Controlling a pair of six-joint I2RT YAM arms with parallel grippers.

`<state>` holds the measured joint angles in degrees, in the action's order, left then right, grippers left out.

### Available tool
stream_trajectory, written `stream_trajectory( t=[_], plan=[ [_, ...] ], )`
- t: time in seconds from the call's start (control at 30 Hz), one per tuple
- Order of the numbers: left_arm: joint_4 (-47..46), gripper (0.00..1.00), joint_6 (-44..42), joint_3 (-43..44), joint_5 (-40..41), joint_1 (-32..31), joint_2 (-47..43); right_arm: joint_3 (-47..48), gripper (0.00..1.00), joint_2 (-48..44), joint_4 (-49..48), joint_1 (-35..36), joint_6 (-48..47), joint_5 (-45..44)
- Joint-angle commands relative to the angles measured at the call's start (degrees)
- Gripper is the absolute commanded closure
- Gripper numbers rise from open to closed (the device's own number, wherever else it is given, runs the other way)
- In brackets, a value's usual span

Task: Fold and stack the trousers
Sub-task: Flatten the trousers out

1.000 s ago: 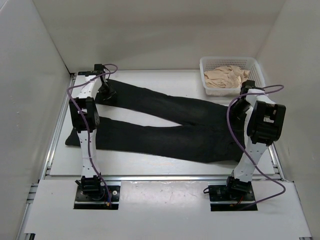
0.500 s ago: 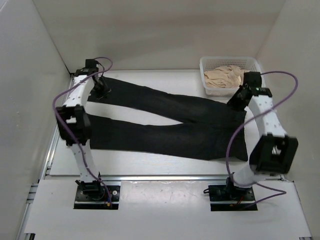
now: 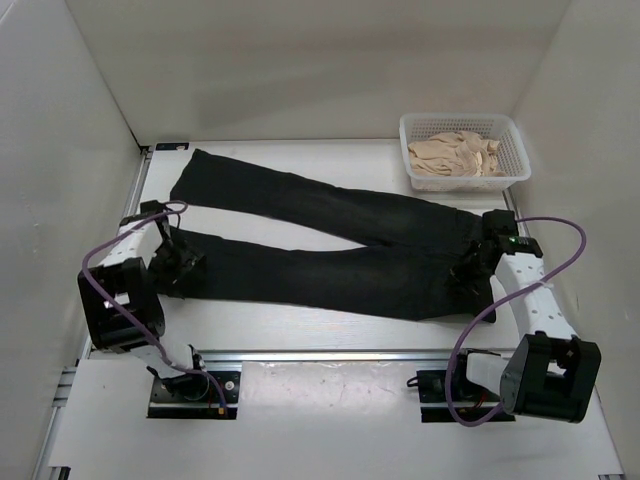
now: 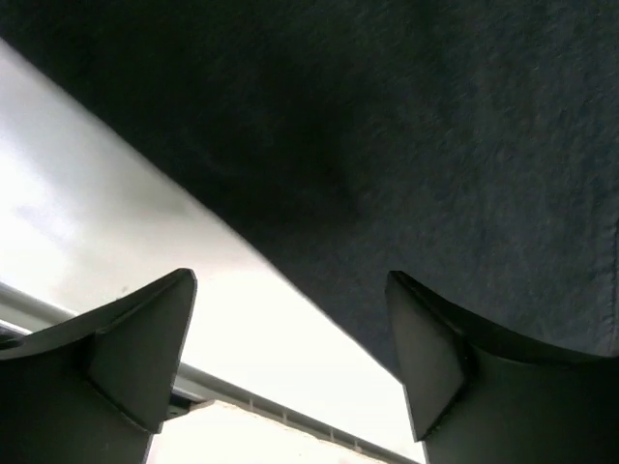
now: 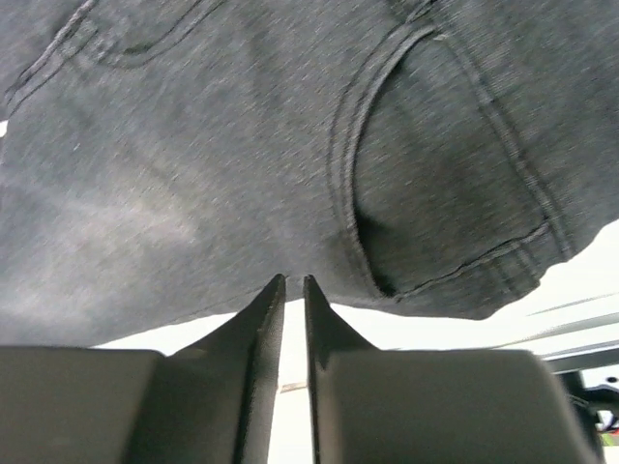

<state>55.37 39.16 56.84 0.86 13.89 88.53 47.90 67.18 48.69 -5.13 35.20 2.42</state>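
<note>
The black trousers (image 3: 330, 245) lie flat across the table, legs pointing left and waist at the right. My left gripper (image 3: 178, 268) is open at the hem of the near leg. In the left wrist view its jaws (image 4: 290, 319) straddle the edge of the dark fabric (image 4: 435, 145), with white table between them. My right gripper (image 3: 468, 272) hovers above the near edge of the waist. In the right wrist view its jaws (image 5: 294, 282) are shut with only a slit between them, tips above the edge of the seat by a back pocket (image 5: 445, 184). The fabric there lies smooth.
A white basket (image 3: 512, 176) with beige cloth (image 3: 455, 153) stands at the back right corner. White walls enclose the table on the left, back and right. A metal rail (image 3: 320, 355) runs along the near table edge.
Both arms have swung from the far edge of the trousers down to the near edge, the left to the near leg's hem and the right to the waist's near edge. The trousers stay flat.
</note>
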Motion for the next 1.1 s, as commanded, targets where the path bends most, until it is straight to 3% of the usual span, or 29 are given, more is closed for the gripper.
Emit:
stream_trajectory(
  t=[0.0,0.03,0.1,0.33,0.4,0.43,0.47,0.57,0.73,0.8,0.83,0.97,1.07],
  plan=[
    [-4.66,0.11,1.80,3.18,-0.42,-0.35,2.68,1.58,0.81,-1.52,1.67,0.03,-0.39,4.69],
    [-6.23,0.23,2.41,5.10,-0.42,-1.14,5.92,1.58,0.79,-2.05,1.67,0.03,-0.40,4.70],
    [-6.77,0.31,3.63,8.10,1.50,-1.93,9.80,1.58,0.77,-2.05,4.29,0.03,-0.40,4.70],
    [-7.30,0.34,4.35,23.91,-0.24,-6.76,25.53,0.36,0.74,-2.75,12.74,-1.20,2.58,0.49],
    [-6.68,0.34,3.65,29.19,-0.78,-7.47,29.31,-0.26,0.66,-4.67,14.06,-2.60,3.29,-0.04],
    [-5.99,0.34,3.65,31.03,-0.78,-8.17,30.55,-0.26,0.56,-5.64,14.68,-3.22,3.30,-0.56],
    [-5.98,0.34,2.95,34.79,-0.78,-8.18,31.69,-0.96,0.35,-7.57,14.68,-4.53,3.90,-0.57],
    [-4.23,0.34,2.25,41.05,-0.78,-8.18,37.49,-1.49,0.17,-9.95,15.47,-7.08,3.91,1.53],
    [2.71,0.31,0.57,58.54,-1.39,-8.70,45.59,-5.70,0.17,-9.96,11.72,-8.76,5.93,4.87],
    [3.95,0.26,-0.83,61.27,-2.01,-8.70,45.59,-6.85,0.20,-9.96,9.07,-8.76,7.33,6.37],
    [3.95,0.18,-0.84,61.29,-2.01,-8.70,43.33,-7.38,0.20,-9.96,7.75,-8.76,7.34,6.90],
    [5.62,0.02,-2.85,62.08,-2.01,-7.57,37.09,-10.63,0.32,-5.93,1.69,-8.76,9.97,6.90],
    [5.62,0.00,-3.38,59.28,-2.01,-5.46,31.03,-14.49,0.56,-2.51,-4.89,-8.76,12.60,5.68]
  ],
)
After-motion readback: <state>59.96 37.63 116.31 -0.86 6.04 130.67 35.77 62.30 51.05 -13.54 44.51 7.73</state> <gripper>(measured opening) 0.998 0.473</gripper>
